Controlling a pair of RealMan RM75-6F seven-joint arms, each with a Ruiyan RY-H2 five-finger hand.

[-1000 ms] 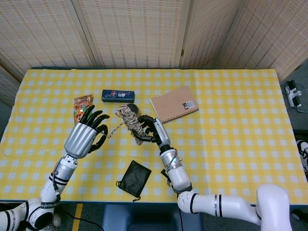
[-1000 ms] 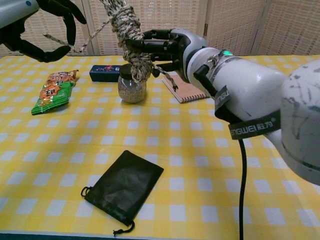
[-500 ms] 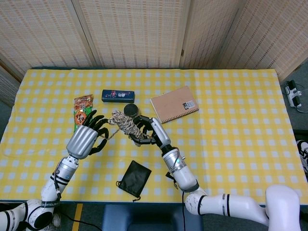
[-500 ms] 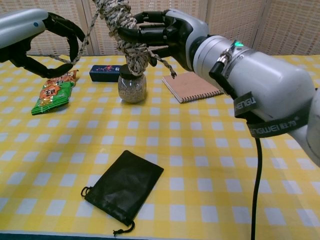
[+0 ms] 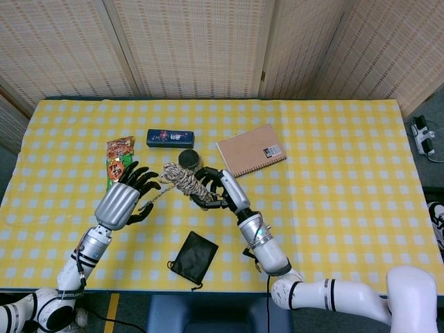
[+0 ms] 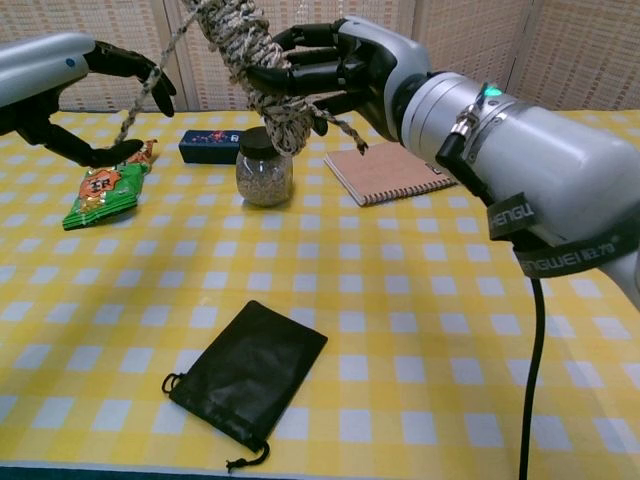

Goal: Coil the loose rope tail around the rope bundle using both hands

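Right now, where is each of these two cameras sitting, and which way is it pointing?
Head view: sits high above the near table edge, looking steeply down on the whole yellow checked table; both arms and hands reach in from the bottom.
Chest view: sits well above table height, looking obliquely down across it to the woven screens; the right hand and forearm fill the upper right, the left hand shows at upper left.
Shared: both hands, rope bundle, black pouch, jar, notebook, snack packet.
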